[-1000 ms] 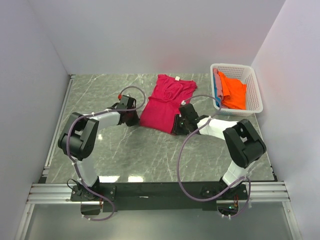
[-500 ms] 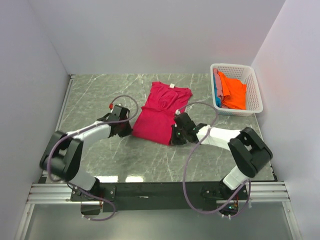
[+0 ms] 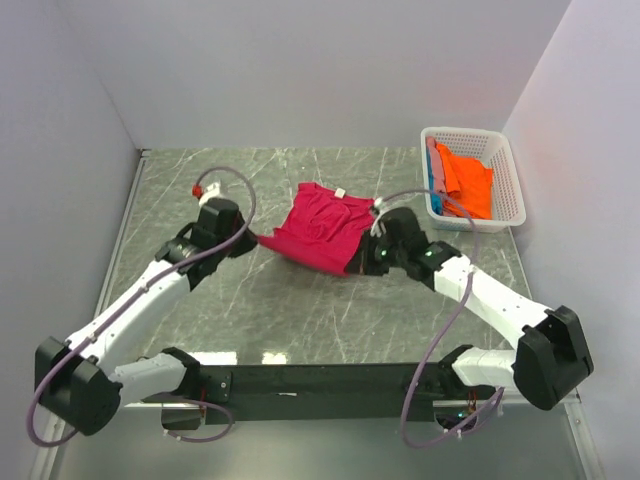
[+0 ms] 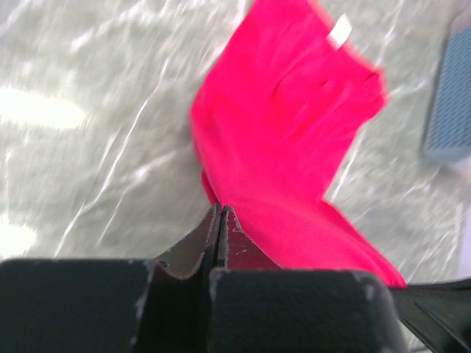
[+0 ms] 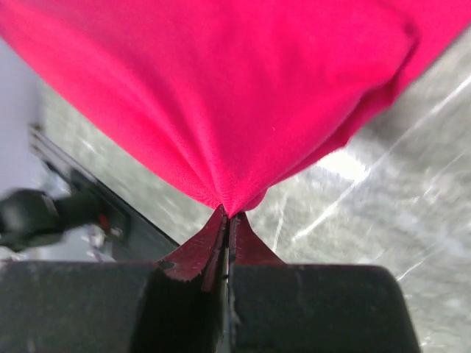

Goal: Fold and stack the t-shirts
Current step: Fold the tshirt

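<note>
Pinching the crimson-pink t-shirt (image 3: 325,228): left gripper (image 3: 251,240) clamps its 9 o'clock corner, right gripper (image 3: 369,262) its 4 o'clock corner. Only the top view catches the orange t-shirt (image 3: 468,185) in the white basket (image 3: 511,185).

Ahead of my left gripper (image 4: 219,212) the crimson-pink t-shirt (image 4: 287,125) is motion-blurred; above my right gripper (image 5: 227,215) it runs off the frame's top.

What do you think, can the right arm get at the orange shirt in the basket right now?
Probably not yet: the right pincer is shut on the pink shirt. The basket sits near that arm, with the orange shirt uncovered on top, so the way looks free once it lets go.
</note>
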`<state>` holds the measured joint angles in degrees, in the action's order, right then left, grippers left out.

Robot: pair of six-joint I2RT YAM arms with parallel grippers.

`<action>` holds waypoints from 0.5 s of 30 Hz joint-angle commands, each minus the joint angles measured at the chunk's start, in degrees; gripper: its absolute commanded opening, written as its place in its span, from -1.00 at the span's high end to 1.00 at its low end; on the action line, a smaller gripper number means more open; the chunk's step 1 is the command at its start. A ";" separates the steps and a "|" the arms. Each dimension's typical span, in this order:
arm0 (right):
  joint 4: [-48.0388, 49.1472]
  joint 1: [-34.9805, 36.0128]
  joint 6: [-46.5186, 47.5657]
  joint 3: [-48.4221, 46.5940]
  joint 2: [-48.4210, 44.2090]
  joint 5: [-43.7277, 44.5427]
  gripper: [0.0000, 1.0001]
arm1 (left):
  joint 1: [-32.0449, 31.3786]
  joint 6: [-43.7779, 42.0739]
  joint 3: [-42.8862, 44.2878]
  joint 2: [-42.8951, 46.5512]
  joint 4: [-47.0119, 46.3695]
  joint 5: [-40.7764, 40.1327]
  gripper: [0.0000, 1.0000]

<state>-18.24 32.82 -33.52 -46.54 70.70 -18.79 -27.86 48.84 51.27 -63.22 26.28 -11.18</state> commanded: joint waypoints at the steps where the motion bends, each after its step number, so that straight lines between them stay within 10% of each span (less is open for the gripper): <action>1: -4.86 -6.34 3.19 -5.65 -1.44 -4.41 1.00 | 0.26 -2.69 8.91 -5.14 -2.72 -5.69 0.99; 15: -4.62 -23.49 4.69 -19.54 11.47 -16.55 1.00 | 2.81 -9.55 41.53 -37.48 -4.14 -6.05 0.99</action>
<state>-22.00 11.94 -29.80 -62.30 80.25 -32.91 -27.27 42.59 87.22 -96.62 24.05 -14.20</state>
